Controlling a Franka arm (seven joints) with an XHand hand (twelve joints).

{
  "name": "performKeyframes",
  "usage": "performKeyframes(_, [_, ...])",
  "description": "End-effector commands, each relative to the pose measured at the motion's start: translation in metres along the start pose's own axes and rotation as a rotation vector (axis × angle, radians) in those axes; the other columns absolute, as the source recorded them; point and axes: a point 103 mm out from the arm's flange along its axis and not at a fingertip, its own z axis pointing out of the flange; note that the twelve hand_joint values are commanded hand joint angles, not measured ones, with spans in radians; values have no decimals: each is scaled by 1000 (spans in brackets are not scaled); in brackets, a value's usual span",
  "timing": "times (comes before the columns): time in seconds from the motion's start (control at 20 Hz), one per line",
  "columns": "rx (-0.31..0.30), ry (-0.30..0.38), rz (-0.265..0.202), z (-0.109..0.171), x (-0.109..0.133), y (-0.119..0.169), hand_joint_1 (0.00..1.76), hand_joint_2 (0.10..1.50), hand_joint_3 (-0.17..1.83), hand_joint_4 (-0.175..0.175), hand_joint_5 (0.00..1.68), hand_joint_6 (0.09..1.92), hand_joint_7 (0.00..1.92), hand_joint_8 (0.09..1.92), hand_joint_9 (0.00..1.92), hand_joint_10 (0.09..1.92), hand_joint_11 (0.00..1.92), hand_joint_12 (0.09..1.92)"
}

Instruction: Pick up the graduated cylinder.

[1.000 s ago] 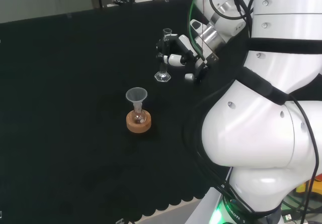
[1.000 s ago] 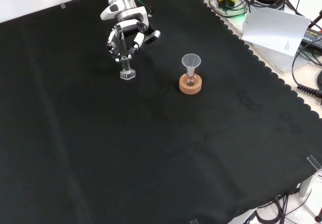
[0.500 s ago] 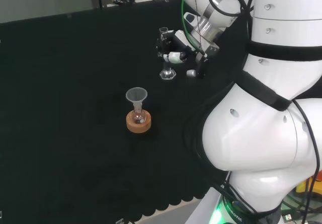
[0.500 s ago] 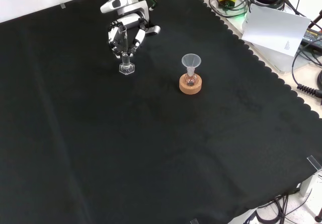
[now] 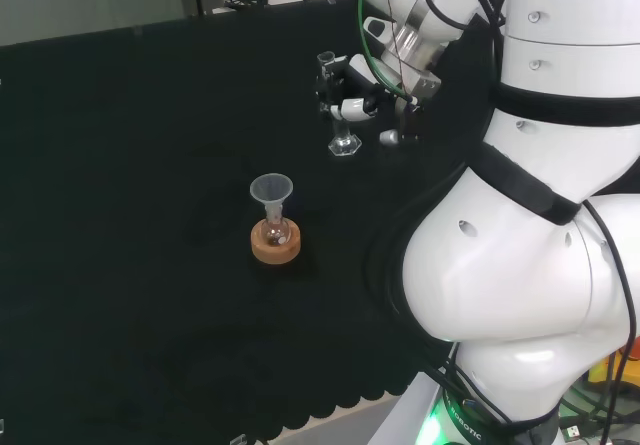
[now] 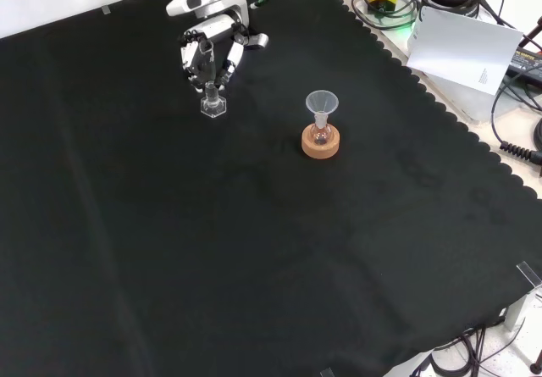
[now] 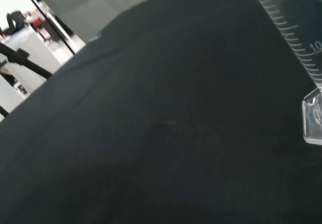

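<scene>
Front view, L to R: hand (image 6: 209,48) w/ fingers curled round the graduated cylinder (image 6: 212,102) — now higher and farther back than 1 s ago, base off the cloth (image 6: 254,250). Funnel (image 6: 321,104) in flask on cork ring (image 6: 321,142) unchanged, right.

The wrist view shows a printed scale of short tick lines running down the clear wall of the graduated cylinder (image 7: 294,32), with the number 10 beside one of the longer ticks. In the front view, a white sheet of paper (image 6: 461,47) beyond the cloth's edge bears a small dark mark, too small to read.
</scene>
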Motion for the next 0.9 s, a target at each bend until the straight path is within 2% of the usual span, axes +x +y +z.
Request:
performKeyframes(0.05, [103, -90, 29, -31, 7, -4, 1231, 1196, -1, -175, 816, 1252, 843, 1246, 1335, 284, 1230, 784])
performKeyframes(0.7, [227, -173, 83, -70, 38, -37, 1233, 1193, -2, -175, 822, 1242, 851, 1236, 1347, 270, 1229, 774])
performKeyframes(0.9, [236, -178, 89, -73, 51, -48, 1234, 1191, -2, -175, 825, 1238, 854, 1230, 1349, 266, 1227, 770])
